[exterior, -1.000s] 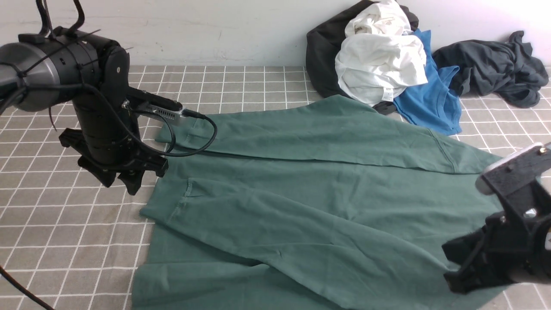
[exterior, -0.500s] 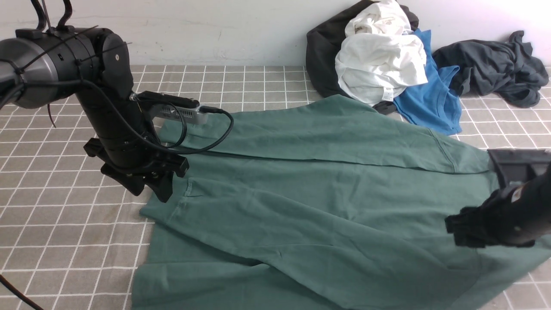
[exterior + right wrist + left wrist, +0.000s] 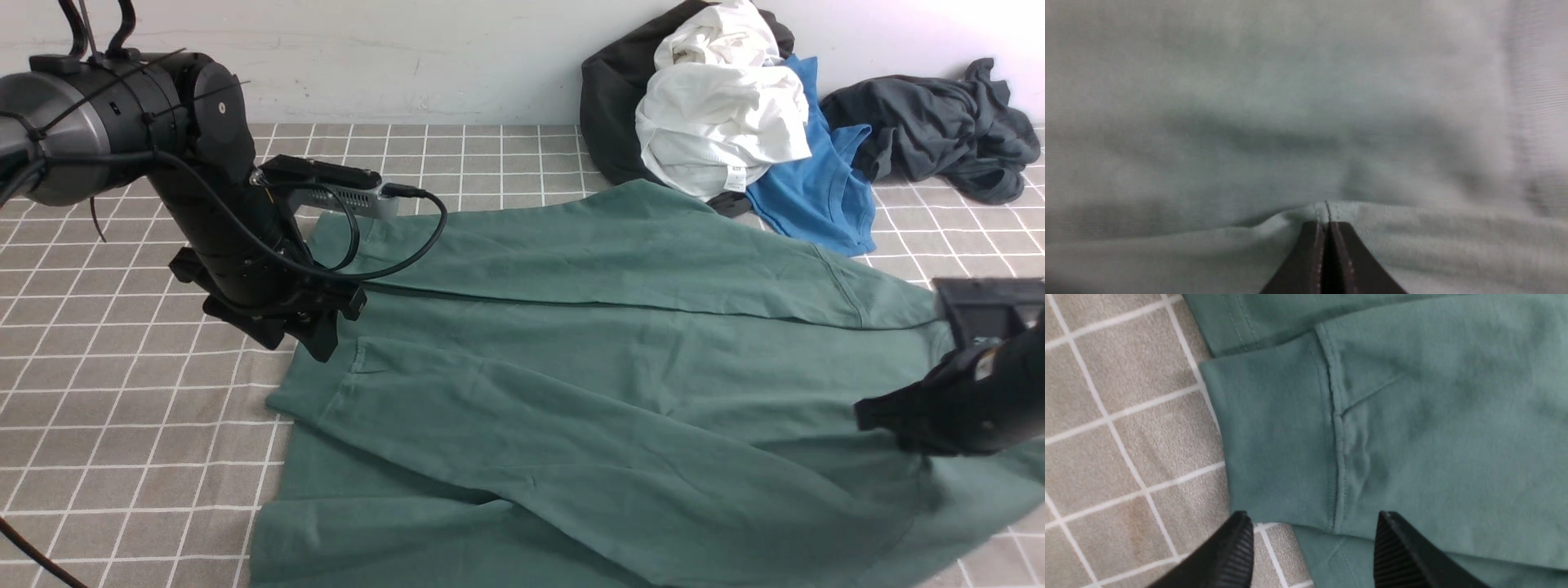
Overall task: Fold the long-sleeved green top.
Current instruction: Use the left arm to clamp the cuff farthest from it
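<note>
The large dark-green cotton long-sleeved top [image 3: 522,392] lies spread on the grey tiled surface [image 3: 122,408], its far side beside the piled clothes [image 3: 727,122]. The right black gripper's jaws [image 3: 1327,228] are shut on a pinch of it, while the left black gripper's wide-parted, empty jaws [image 3: 1314,535] point down above a cuffed sleeve end, arm angled inward.

The robot's left arm [image 3: 216,171] has a black and dark-grey rounded casing, looping black cables and small screws.
</note>
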You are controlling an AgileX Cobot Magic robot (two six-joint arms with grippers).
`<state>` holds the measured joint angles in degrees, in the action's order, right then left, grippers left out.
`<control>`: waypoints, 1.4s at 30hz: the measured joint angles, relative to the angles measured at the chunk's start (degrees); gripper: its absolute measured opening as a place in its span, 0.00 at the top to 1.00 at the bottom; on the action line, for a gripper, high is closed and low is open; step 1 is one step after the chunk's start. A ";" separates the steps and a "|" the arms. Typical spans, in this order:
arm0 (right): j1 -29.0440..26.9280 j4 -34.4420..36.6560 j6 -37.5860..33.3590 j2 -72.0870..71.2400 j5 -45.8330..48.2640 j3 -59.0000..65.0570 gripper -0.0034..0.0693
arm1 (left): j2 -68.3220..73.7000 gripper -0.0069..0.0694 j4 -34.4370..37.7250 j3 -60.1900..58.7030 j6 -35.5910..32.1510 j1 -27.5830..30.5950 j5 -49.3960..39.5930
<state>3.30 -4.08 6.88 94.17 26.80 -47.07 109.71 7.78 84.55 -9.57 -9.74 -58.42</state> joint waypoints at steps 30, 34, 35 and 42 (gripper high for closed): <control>6.42 -5.24 7.54 -11.82 6.50 1.64 0.51 | 23.68 0.17 5.10 28.12 0.98 7.08 9.02; 12.90 -0.62 2.91 -13.39 9.05 1.64 0.51 | 30.11 0.18 5.05 35.39 4.28 7.62 8.75; 14.21 -0.12 2.66 -13.50 9.41 1.64 0.52 | 31.30 0.21 4.84 37.22 4.84 7.77 8.32; 16.97 0.16 3.43 -13.80 10.34 1.64 0.59 | 34.04 0.63 4.25 44.16 5.50 8.08 1.41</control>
<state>20.27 -3.92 10.31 80.37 37.14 -45.43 143.75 12.03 128.71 -4.07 -1.66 -57.01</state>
